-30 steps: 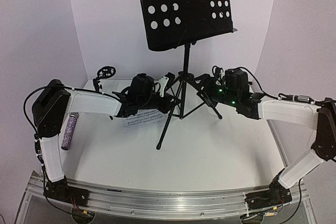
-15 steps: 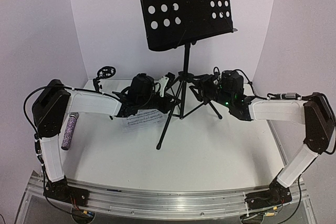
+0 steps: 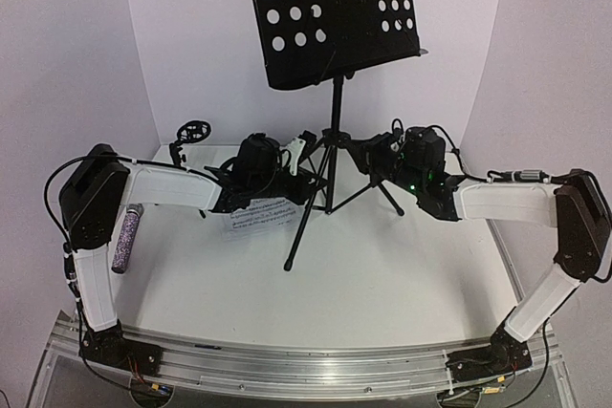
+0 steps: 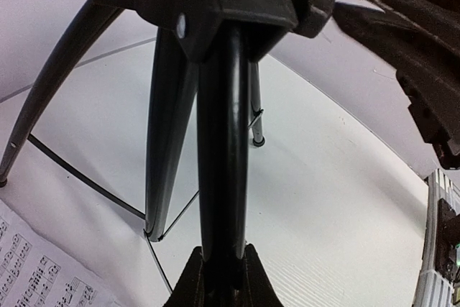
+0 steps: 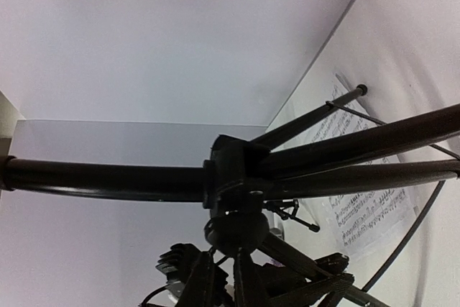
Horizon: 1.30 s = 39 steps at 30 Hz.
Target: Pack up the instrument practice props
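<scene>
Microphone (image 3: 126, 238): one, lying at the desk's (image 3: 382, 274) left edge, beside your left arm.
Mic stand (image 3: 194, 133): one, standing back left.
Sheet music (image 3: 260, 213): one printed patch showing; pages uncountable.
Left fingers (image 4: 192, 282): pinching a black tube of the music stand (image 3: 330, 16).
Music stand: one, upright at centre; its panel is shifting slightly left.
Right fingers (image 5: 201, 285): moving in against the hub this past second; you cannot tell their grip.
Meaning: you are likely starting to fold the stand; nothing is packed.

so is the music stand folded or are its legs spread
Spread. The music stand stands upright on the table, its three legs splayed out from the hub and the perforated desk raised on top.
</scene>
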Each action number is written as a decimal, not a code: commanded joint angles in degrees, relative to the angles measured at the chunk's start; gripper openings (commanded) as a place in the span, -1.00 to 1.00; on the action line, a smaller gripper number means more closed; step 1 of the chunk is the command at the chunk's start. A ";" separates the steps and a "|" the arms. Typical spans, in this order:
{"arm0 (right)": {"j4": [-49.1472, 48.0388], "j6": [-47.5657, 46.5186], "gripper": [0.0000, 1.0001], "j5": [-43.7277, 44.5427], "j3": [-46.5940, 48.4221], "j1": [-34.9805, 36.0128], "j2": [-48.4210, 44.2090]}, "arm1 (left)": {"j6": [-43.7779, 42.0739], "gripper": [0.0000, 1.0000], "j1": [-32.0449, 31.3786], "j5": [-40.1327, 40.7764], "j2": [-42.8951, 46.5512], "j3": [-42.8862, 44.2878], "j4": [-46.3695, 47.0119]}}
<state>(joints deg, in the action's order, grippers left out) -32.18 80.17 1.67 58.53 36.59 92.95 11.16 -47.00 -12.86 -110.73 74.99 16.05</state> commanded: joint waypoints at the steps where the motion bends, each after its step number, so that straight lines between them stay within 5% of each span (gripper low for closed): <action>1: -1.31 -1.72 -0.96 1.46 -0.23 -0.23 0.99 | -2.90 -1.00 -0.62 -3.86 -0.50 2.09 0.65; 5: -1.33 -1.80 -0.91 -0.02 -0.71 -0.45 1.94 | -2.93 -1.00 -0.68 -4.02 -0.31 2.00 0.65; 12: -1.31 -3.75 -0.21 -0.69 0.65 -0.46 0.27 | -2.90 -1.00 -0.64 -4.16 -0.24 1.91 0.71; 22: -1.31 -3.75 -0.04 -0.58 4.21 -0.46 1.88 | -2.90 -1.00 -0.64 -4.19 -0.18 1.91 0.82; 33: -1.31 -1.43 -0.27 -0.87 5.21 -0.46 3.99 | -3.07 -1.00 -0.63 -4.10 -0.19 2.08 0.91; 39: -1.19 -2.40 -0.80 -1.14 5.42 -0.47 4.23 | -3.16 -1.00 -0.62 -4.10 -0.21 2.09 0.92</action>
<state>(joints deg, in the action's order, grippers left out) -32.07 78.16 1.22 61.66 36.28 96.55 10.27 -46.54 -13.72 -110.78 75.00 16.12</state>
